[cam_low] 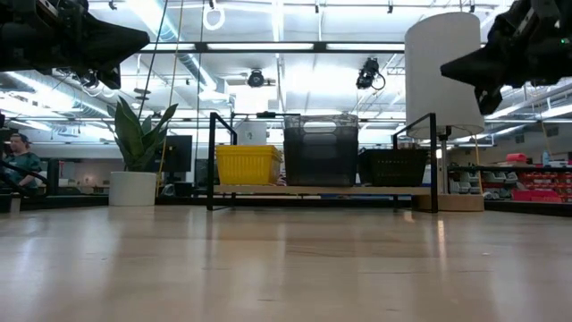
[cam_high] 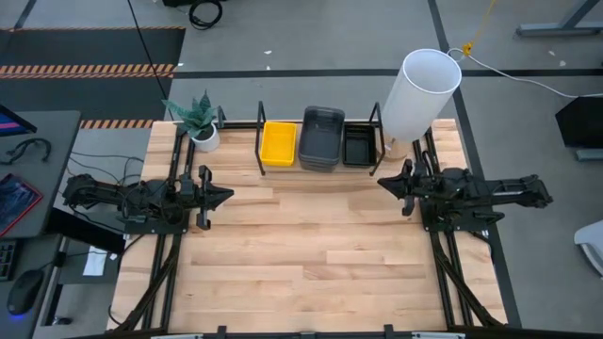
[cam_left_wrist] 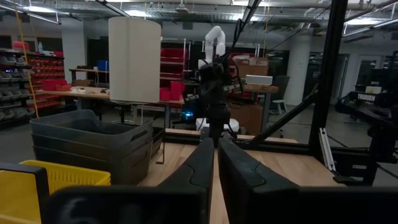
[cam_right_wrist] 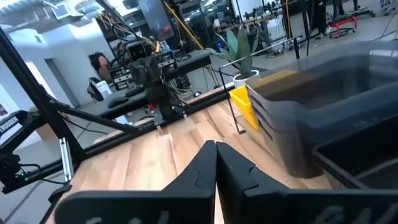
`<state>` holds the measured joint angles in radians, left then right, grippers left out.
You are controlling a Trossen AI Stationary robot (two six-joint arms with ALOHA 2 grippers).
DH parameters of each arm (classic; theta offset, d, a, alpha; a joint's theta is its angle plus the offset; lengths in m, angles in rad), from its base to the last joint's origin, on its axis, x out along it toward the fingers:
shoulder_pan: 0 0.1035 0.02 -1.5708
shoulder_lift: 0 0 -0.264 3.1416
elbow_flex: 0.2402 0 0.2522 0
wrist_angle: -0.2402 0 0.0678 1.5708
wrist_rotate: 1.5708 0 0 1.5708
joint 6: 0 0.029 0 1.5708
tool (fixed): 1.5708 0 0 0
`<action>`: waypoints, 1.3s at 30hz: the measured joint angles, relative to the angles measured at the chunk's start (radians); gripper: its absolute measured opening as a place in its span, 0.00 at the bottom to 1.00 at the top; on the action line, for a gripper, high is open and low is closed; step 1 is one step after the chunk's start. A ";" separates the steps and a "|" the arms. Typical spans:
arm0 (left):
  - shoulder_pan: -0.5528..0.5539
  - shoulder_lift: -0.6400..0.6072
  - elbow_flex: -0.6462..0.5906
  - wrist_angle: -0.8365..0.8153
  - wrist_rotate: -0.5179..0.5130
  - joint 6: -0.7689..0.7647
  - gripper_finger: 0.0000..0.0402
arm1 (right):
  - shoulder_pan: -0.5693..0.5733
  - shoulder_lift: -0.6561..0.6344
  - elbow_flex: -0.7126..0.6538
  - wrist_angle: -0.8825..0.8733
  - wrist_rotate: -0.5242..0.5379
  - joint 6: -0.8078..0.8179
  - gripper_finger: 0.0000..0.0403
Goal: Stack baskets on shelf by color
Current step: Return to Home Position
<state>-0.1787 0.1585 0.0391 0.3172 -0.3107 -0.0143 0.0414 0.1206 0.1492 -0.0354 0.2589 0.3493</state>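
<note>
The black wire shelf (cam_high: 261, 127) stands at the table's far middle, and its three bays hold the baskets. The yellow stack (cam_high: 278, 143) is in the left bay, the taller dark grey stack (cam_high: 321, 138) in the middle, and the black baskets (cam_high: 359, 146) on the right. The low view shows the yellow stack (cam_low: 248, 165), the grey stack (cam_low: 321, 149) and the black baskets (cam_low: 393, 166) resting on the shelf's floor. My left gripper (cam_high: 226, 196) hovers left of the shelf, shut and empty. My right gripper (cam_high: 382, 182) hovers right of it, shut and empty. Both point toward the table's middle.
A tall white cylinder (cam_high: 421, 94) stands at the shelf's right end, and a potted plant (cam_high: 201, 121) at the far left corner. Bare wooden tabletop (cam_high: 311, 254) stretches from the shelf to the near edge. A person (cam_right_wrist: 99, 68) sits beyond the table's left side.
</note>
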 joint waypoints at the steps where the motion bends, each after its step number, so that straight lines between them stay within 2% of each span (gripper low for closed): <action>1: 0.000 0.000 0.000 0.000 0.000 0.000 0.08 | 0.000 -0.014 -0.017 0.006 0.000 0.000 0.02; 9: 0.000 0.000 0.000 0.000 0.000 0.000 0.08 | 0.000 -0.116 -0.086 0.013 0.009 0.008 0.02; 39: 0.000 0.000 0.000 0.000 0.000 0.000 0.07 | 0.000 -0.114 -0.120 0.025 0.005 0.016 0.01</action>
<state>-0.1790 0.1589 0.0391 0.3172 -0.3107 -0.0144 0.0414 0.0063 0.0296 -0.0108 0.2638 0.3653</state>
